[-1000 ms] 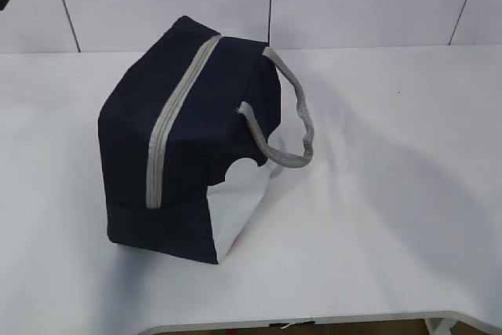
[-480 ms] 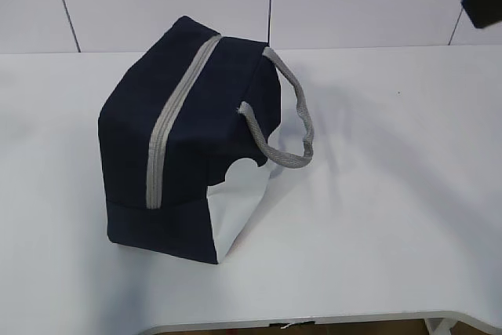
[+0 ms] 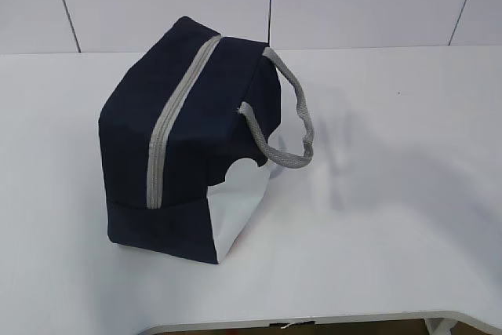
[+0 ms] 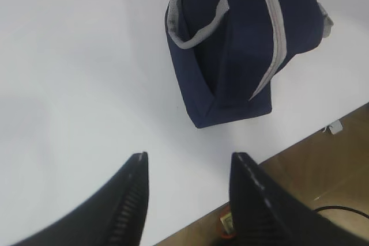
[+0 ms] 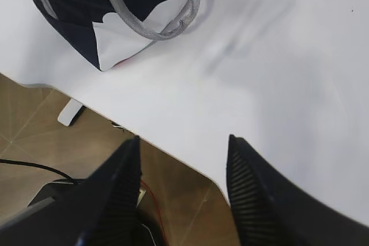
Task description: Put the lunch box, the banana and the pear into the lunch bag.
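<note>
The large boxy navy-blue fabric lunch bag (image 3: 184, 143) sits left of centre on the white table (image 3: 392, 194), its grey zipper (image 3: 174, 115) run shut along the top and 1 grey webbing handle (image 3: 286, 115) looping off its right side above the white cloud-shaped panel (image 3: 239, 205). The lunch box, the banana and the pear show in none of the 3 views, so I cannot tell whether they lie inside the closed bag or somewhere off camera.

The left gripper (image 4: 187, 194) hangs above bare table near the front edge, jaws apart and holding nothing, with the bag well away toward the far right of its view. The right gripper (image 5: 181, 188) hovers over the near table edge, jaws likewise apart and empty, the bag's handle end at the far left of its view.

Risks, as I judge them: if the bag must be reopened, soft fabric may buckle or slide under a 1-armed pull. The loose handle could snag a passing finger and tip the bag. Both grippers are close to the table edge, so a low sweep might clip it.
</note>
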Motion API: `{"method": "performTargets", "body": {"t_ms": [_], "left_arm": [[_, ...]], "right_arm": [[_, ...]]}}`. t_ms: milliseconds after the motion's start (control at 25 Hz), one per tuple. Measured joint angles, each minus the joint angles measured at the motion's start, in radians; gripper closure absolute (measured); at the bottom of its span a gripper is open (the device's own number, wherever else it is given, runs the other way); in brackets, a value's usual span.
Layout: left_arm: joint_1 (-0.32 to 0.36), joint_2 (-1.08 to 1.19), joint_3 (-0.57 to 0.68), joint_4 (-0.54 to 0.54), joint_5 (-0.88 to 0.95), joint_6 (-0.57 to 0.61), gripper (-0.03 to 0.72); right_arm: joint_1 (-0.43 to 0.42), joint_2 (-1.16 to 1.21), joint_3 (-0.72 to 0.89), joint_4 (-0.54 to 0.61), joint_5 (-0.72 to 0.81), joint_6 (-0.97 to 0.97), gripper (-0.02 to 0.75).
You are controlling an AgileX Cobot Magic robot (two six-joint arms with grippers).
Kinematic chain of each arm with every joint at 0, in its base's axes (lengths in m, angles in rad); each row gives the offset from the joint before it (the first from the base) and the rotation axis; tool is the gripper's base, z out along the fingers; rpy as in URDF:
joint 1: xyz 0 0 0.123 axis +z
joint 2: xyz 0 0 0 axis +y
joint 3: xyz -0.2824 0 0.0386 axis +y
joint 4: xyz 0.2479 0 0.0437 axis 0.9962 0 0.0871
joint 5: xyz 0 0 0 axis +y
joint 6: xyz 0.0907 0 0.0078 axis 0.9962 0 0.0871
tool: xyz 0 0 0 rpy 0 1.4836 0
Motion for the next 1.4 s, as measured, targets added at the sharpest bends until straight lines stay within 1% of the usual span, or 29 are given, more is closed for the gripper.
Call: {"method": "performTargets", "body": {"t_ms": [80,280,360,520,720,840,920,1000,1120,1240,1400], "left_arm": [[0.000,-0.083,0.059,0.000,-0.025,0.005,0.364],[0.000,-0.242,0.220,0.000,-0.032,0.024,0.404],[0.000,-0.302,0.282,0.000,-0.032,0.027,0.411],[0.000,-0.410,0.400,0.000,-0.005,0.047,0.414],[0.000,-0.553,0.537,-0.005,0.010,0.069,0.415],[0.000,-0.652,0.582,-0.019,-0.017,0.071,0.419],[0.000,-0.699,0.597,-0.030,-0.048,0.071,0.428],[0.000,-0.699,0.606,-0.040,-0.067,0.073,0.435],[0.000,-0.699,0.609,-0.047,-0.077,0.073,0.442],[0.000,-0.699,0.609,-0.046,-0.081,0.065,0.445],[0.000,-0.699,0.609,-0.017,-0.082,0.053,0.445]], "right_arm": [[0.000,-0.080,0.038,0.000,0.000,0.000,0.330],[0.000,-0.242,0.144,-0.017,0.004,0.000,0.330],[0.000,-0.284,0.198,-0.047,0.004,-0.002,0.330],[0.000,-0.332,0.319,-0.150,0.004,0.011,0.330],[0.000,-0.384,0.442,-0.167,0.004,0.033,0.330],[0.000,-0.448,0.493,-0.168,0.004,0.034,0.330],[0.000,-0.508,0.529,-0.170,-0.023,0.034,0.330],[0.000,-0.579,0.558,-0.172,-0.083,0.034,0.330],[0.000,-0.683,0.612,-0.172,-0.131,0.034,0.330],[0.000,-0.763,0.656,-0.172,-0.136,0.034,0.330],[0.000,-0.777,0.673,-0.178,-0.128,0.032,0.330]]}}
